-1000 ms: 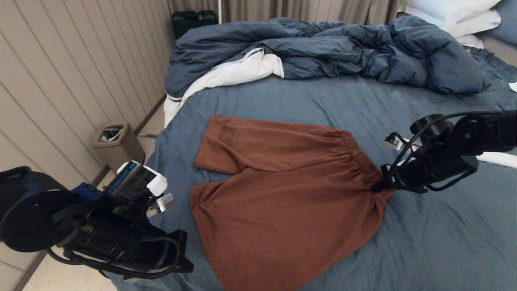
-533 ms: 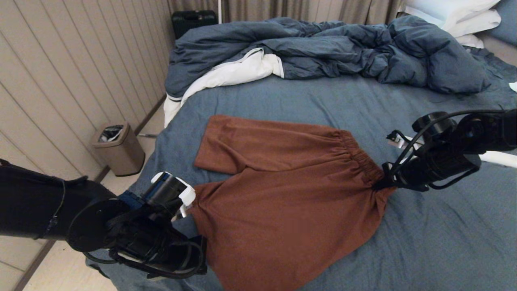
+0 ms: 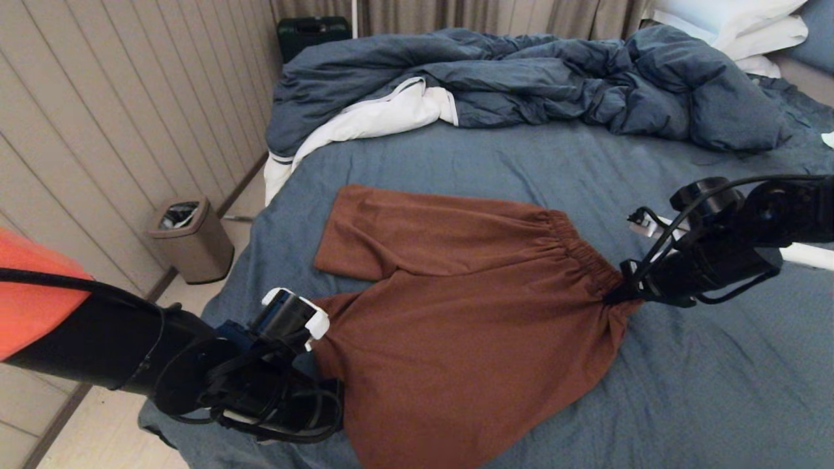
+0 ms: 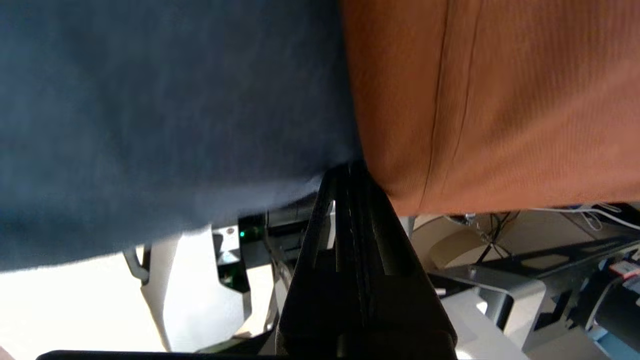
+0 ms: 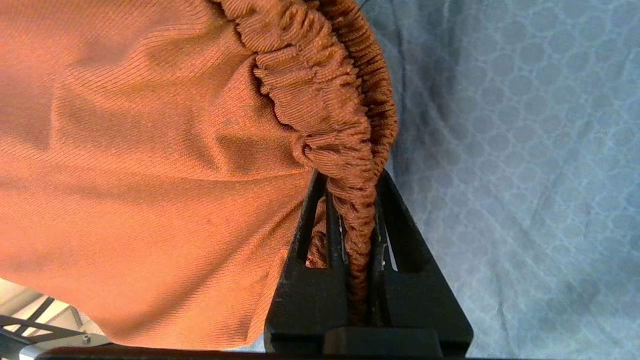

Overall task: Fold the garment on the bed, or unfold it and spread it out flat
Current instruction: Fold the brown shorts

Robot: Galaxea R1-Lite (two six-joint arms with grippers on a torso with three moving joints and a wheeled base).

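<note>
The rust-brown garment (image 3: 456,312) lies spread on the slate-blue bed (image 3: 684,391), legs toward the left and gathered waistband (image 5: 320,90) toward the right. My right gripper (image 3: 614,299) is shut on the near end of the waistband, and bunched fabric fills the gap between its fingers (image 5: 395,220). My left gripper (image 4: 350,170) is shut with its fingers pressed together and nothing between them. Its tip sits at the hem corner of the garment's (image 4: 490,100) near leg, by the bed's near-left edge. In the head view the left arm's body (image 3: 273,397) hides those fingertips.
A rumpled dark blue duvet (image 3: 521,78) with white lining fills the far side of the bed, with white pillows (image 3: 736,26) at the far right. An open bin (image 3: 189,238) stands on the floor by the panelled wall. A dark case (image 3: 313,32) sits at the back.
My left arm has swung in from the left and forward, down to the near leg's hem at the bed edge. The right gripper has kept its hold on the waistband, almost still.
</note>
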